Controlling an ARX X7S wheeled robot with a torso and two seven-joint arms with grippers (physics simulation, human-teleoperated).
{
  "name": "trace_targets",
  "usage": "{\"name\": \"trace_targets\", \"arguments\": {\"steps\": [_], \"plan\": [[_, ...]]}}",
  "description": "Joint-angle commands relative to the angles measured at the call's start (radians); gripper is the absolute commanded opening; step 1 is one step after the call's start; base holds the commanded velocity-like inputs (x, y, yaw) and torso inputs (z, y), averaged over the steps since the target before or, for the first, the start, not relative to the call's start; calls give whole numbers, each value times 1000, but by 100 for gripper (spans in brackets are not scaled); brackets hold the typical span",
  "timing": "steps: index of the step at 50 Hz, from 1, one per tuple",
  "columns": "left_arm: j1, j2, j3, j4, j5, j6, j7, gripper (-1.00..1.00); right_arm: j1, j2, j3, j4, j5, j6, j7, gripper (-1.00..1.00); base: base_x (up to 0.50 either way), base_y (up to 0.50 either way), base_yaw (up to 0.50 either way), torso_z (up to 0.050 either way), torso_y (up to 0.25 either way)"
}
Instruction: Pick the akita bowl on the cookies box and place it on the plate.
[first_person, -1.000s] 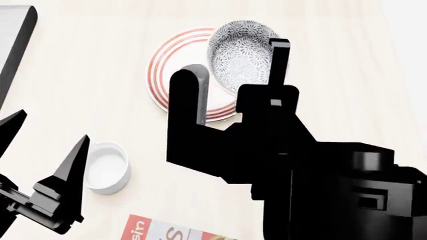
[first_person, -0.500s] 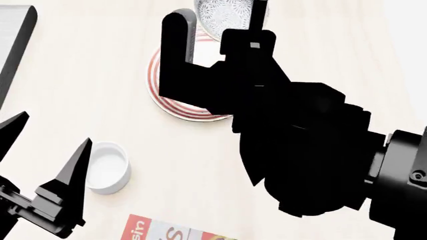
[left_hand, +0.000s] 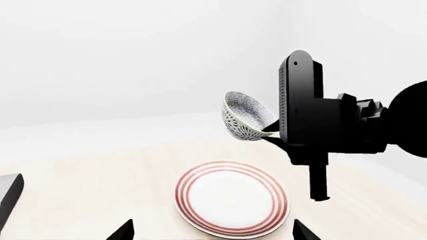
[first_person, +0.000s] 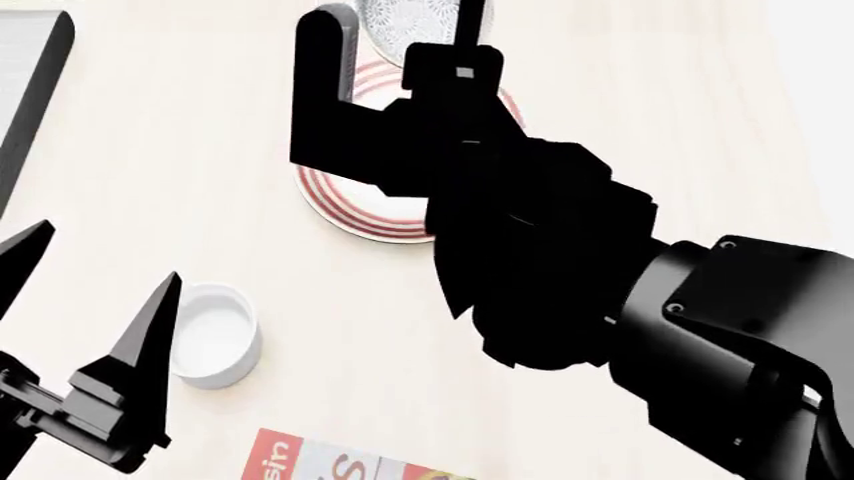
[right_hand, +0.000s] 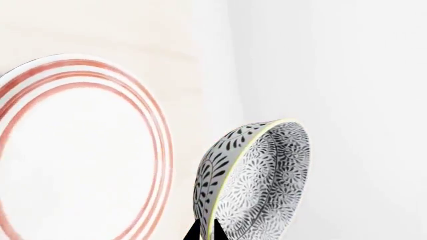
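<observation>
Bowl first, in the left wrist view: the akita bowl (left_hand: 245, 117) hangs in the air above the plate (left_hand: 231, 198), tilted steeply on its side, and the right gripper (left_hand: 272, 131) pinches it at the rim, one finger inside the wall and one outside. The plate lies flat and bare on the tabletop (left_hand: 87, 175) directly beneath. Only the two tips of the left gripper (left_hand: 212, 231) show at the picture's lower edge, set wide apart with nothing between them.

Head view: the right gripper (first_person: 400, 30) reaches over the plate (first_person: 350, 205), its fingers (first_person: 320, 60) closed on the akita bowl (first_person: 400, 18), which is mostly cut off by the top edge. The left gripper (first_person: 83, 300) hovers spread and empty near a plain white cup (first_person: 214, 333); a corner of the cookies box (first_person: 334, 462) shows at the bottom.

Right wrist view: the akita bowl (right_hand: 257, 185) stands almost on edge, thin rim clamped between the dark fingertips (right_hand: 195, 232), with the plate (right_hand: 80, 150) beside it below.

Judging by its look, the bowl is rigid, glazed and brittle, probably smooth enough to swing or slip in a rim pinch. The rim is the only graspable edge. Because of the tilt, it would likely need levelling and a low, gentle release onto the plate.
</observation>
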Motion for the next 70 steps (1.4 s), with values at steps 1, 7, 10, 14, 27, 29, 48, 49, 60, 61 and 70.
{"name": "trace_targets", "arguments": {"steps": [1, 7, 10, 14, 27, 29, 48, 49, 60, 61, 70], "plan": [[-6, 4, -2, -20, -20, 0, 8, 100, -42, -41, -1, 94, -55, -55, -9, -100, 0, 0, 0, 0, 0], [0, 2, 4, -13, -11, 14, 18, 100, -66, -66, -8, 160, -72, -88, -16, -100, 0, 0, 0, 0, 0], [5, 1, 6, -12, 2, 27, 20, 100, -75, -77, -12, 186, -80, -99, -19, -100, 0, 0, 0, 0, 0], [4, 0, 4, -13, 4, 26, 15, 100, -79, -81, -15, 184, -83, -96, -22, -100, 0, 0, 0, 0, -193], [-4, -1, -2, -27, -32, -4, 3, 100, -80, -83, -23, 182, -100, -95, -25, -100, 0, 0, 0, 0, -195], [-2, -2, -2, -23, -33, -4, 3, 100, -80, -82, -23, 182, -101, -95, -26, -100, 0, 0, 0, 0, 0], [5, -11, 0, -13, -45, -6, 5, 100, -102, -109, -47, 228, -129, -109, -54, -100, 0, 0, 0, 0, 0], [6, -12, -1, -12, -45, -5, 5, 100, -102, -110, -52, 229, -135, -108, -55, -100, 0, 0, 0, 0, 0], [3, -14, 0, -14, -47, -6, 4, 100, -104, -118, -82, 244, -166, -97, -67, -100, 0, 0, 0, 0, 0], [3, -14, 1, -14, -47, -5, 4, 100, -106, -120, -84, 250, -169, -99, -67, -100, 0, 0, 0, 0, 0], [2, -17, 0, -14, -50, -6, 3, 100, -108, -120, -79, 251, -171, -87, -64, 100, 0, 0, 0, 0, 0]]}}
